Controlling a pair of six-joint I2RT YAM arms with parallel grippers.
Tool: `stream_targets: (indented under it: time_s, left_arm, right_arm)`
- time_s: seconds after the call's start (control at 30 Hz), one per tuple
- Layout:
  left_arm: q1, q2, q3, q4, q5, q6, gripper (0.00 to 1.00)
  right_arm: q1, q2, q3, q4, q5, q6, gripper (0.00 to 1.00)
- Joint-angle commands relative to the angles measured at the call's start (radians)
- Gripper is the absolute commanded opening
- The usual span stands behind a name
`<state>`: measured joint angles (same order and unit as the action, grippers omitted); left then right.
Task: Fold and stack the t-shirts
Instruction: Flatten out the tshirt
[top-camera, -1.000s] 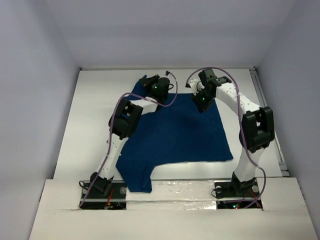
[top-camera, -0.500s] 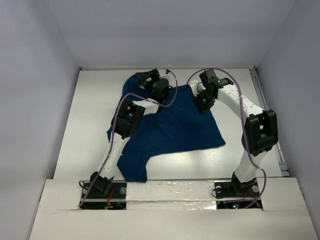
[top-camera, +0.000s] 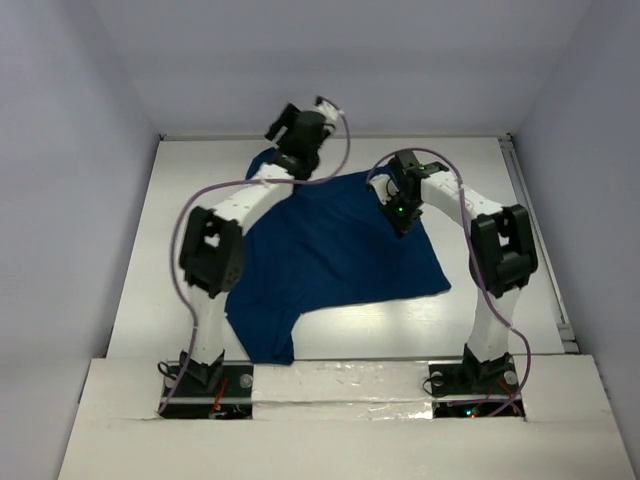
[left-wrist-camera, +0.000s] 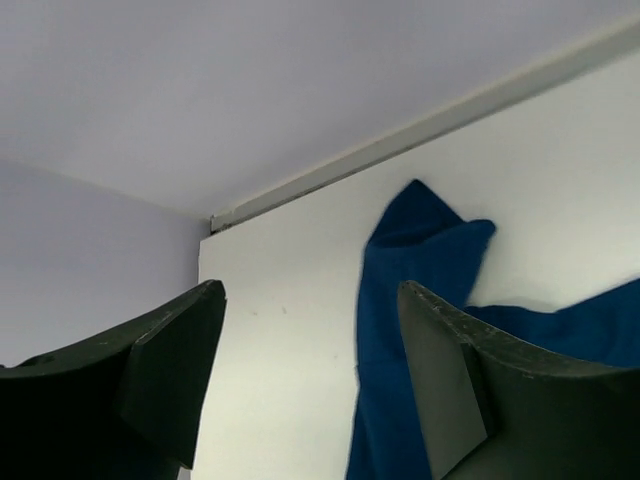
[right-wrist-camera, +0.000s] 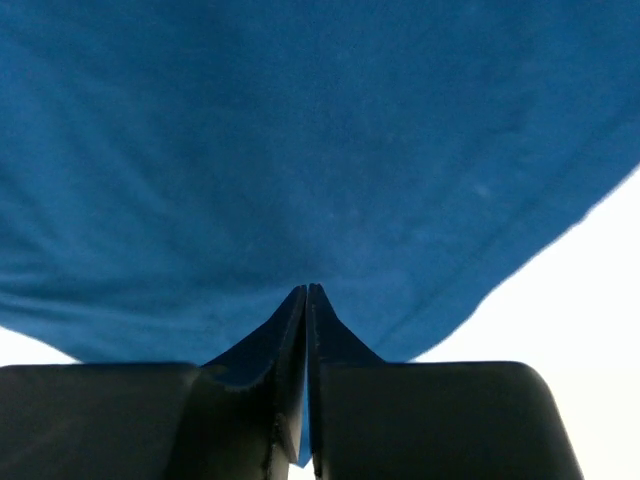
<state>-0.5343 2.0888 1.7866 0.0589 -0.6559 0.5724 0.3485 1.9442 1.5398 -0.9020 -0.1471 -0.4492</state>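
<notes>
A dark navy t-shirt (top-camera: 330, 260) lies rumpled on the white table (top-camera: 190, 230), one sleeve pointing at the near edge. My left gripper (top-camera: 281, 128) hangs open above the shirt's far-left corner, close to the back wall. In the left wrist view its jaws (left-wrist-camera: 310, 292) stand wide apart with nothing between them, and a blue sleeve (left-wrist-camera: 420, 250) lies below on the table. My right gripper (top-camera: 400, 222) is down on the shirt's far-right part. In the right wrist view its jaws (right-wrist-camera: 308, 288) are pressed together with the tips against the blue cloth (right-wrist-camera: 300, 120).
White walls enclose the table at the back and on both sides. A metal rail (top-camera: 518, 175) runs along the right edge. Purple cables (top-camera: 345, 150) loop over both arms. The arm bases sit on a raised ledge (top-camera: 340, 385) at the near edge.
The left gripper opened, let go of the shirt's far-left corner and rose toward the back wall. The shirt slid toward the back wall, then lay still. The right jaws closed on the cloth.
</notes>
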Motion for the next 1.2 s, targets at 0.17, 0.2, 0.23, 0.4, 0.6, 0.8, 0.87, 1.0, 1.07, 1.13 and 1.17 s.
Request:
stream_targets:
  time_s: [0.17,0.2,0.23,0.4,0.6,0.8,0.87,1.0,1.07,1.13,1.17]
  left_arm:
    - [0.079,-0.260,-0.288,-0.143,0.202,-0.152,0.64]
    - [0.079,-0.265,-0.317,-0.146,0.216,-0.157,0.63]
    - [0.079,-0.265,-0.322,-0.160,0.258,-0.163,0.61]
    - [0.079,-0.217,-0.291,-0.258,0.409,-0.226,0.54]
    - [0.039,-0.107,-0.219,-0.315,0.541,-0.273,0.30]
    - [0.030,-0.039,-0.161,-0.370,0.754,-0.319,0.00]
    - [0.030,-0.009,-0.148,-0.396,0.823,-0.322,0.00]
    - [0.019,0.036,-0.135,-0.407,0.838,-0.319,0.00]
    - [0.019,0.059,-0.125,-0.425,0.864,-0.321,0.00]
    - [0.010,0.079,-0.124,-0.427,0.886,-0.327,0.00]
    - [0.010,0.088,-0.124,-0.435,0.913,-0.328,0.00]
  right_arm:
    - [0.007,0.038,-0.059,0.014,0.010,-0.003,0.00]
    - [0.007,0.039,-0.063,0.005,0.015,0.001,0.00]
    - [0.007,0.041,-0.069,0.002,0.026,0.006,0.00]
    - [-0.002,0.003,-0.142,-0.003,0.053,0.018,0.00]
    - [-0.031,-0.083,-0.222,0.018,0.031,0.032,0.00]
    - [-0.031,-0.102,-0.230,0.012,0.026,0.038,0.00]
    - [-0.031,-0.106,-0.233,0.011,0.027,0.035,0.00]
    - [-0.031,-0.131,-0.236,0.005,0.017,0.035,0.00]
    - [-0.031,-0.142,-0.233,-0.003,0.008,0.035,0.00]
    - [-0.031,-0.159,-0.230,-0.017,-0.002,0.032,0.00]
    - [-0.031,-0.165,-0.228,-0.020,-0.008,0.032,0.00]
